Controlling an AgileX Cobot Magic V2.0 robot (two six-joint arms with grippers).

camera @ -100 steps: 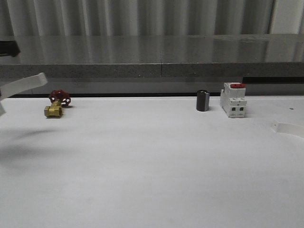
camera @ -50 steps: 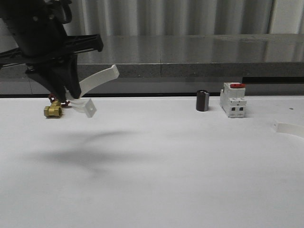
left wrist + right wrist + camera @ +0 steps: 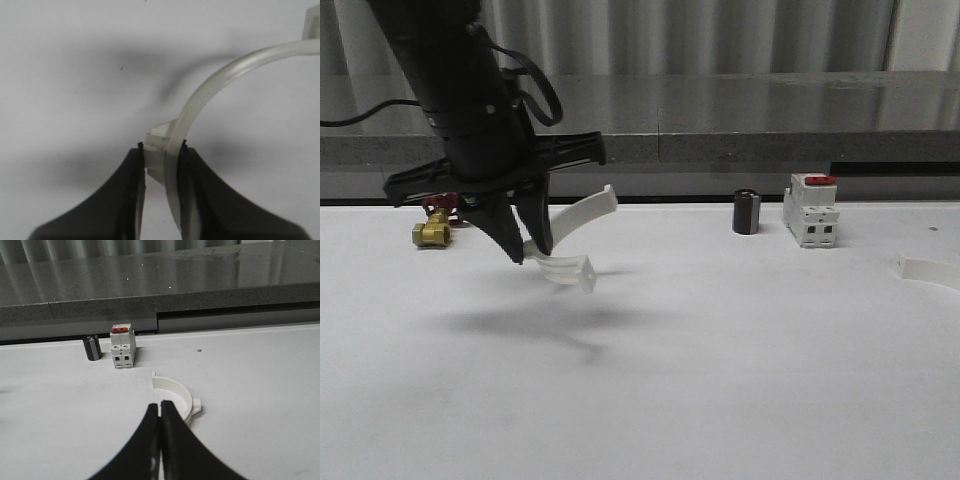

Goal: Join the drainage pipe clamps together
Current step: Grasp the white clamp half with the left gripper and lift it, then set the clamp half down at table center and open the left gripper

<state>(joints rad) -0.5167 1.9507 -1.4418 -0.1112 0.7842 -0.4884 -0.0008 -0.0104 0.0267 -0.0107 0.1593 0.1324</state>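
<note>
My left gripper [image 3: 525, 255] hangs above the left half of the white table, shut on one white half-ring drainage pipe clamp [image 3: 572, 228]. The clamp sticks out to the right of the fingers, clear of the table. In the left wrist view the gripper [image 3: 162, 150] pinches the clamp's band [image 3: 210, 90] near its middle. The other clamp [image 3: 175, 394] lies flat on the table just beyond my right gripper [image 3: 160, 403], which is shut and holds nothing. In the front view that clamp [image 3: 927, 270] shows at the right edge.
A white breaker with a red switch [image 3: 812, 210] and a small black cylinder [image 3: 747, 212] stand at the back right. A brass valve with a red handle [image 3: 434, 228] sits at the back left. A grey ledge [image 3: 720, 145] runs behind the table.
The left arm has swung in from the left edge toward the table's middle and come lower, carrying the clamp. The clamp at the right has not moved.
</note>
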